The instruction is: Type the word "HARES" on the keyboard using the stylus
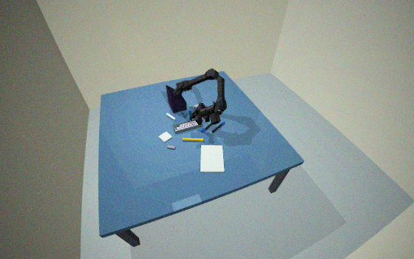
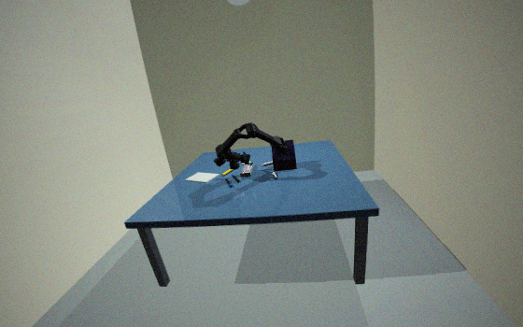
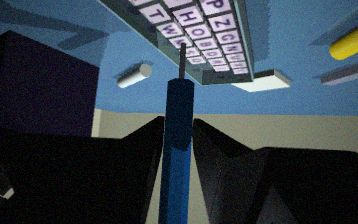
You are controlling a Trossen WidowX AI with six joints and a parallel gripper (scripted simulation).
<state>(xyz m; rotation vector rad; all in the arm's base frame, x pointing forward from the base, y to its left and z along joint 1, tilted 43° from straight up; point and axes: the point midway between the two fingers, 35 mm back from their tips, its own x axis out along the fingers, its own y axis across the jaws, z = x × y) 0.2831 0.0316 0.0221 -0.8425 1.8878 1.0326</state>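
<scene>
My gripper (image 3: 178, 124) is shut on a blue stylus (image 3: 178, 135) with a thin grey tip. In the wrist view the tip points at the keyboard (image 3: 200, 30), near the edge of its white lettered keys; I cannot tell whether it touches a key. In the top view the gripper (image 1: 197, 115) hovers at the right end of the small keyboard (image 1: 185, 126) in the middle of the blue table. In the exterior view the gripper (image 2: 233, 161) stands just left of the keyboard (image 2: 246, 169).
A dark purple box (image 1: 176, 98) stands behind the keyboard. A yellow marker (image 1: 192, 139), two dark pens (image 1: 213, 126), a white cylinder (image 1: 170, 116), a white pad (image 1: 165, 136), a small grey piece (image 1: 170, 147) and a white sheet (image 1: 212, 157) lie around it.
</scene>
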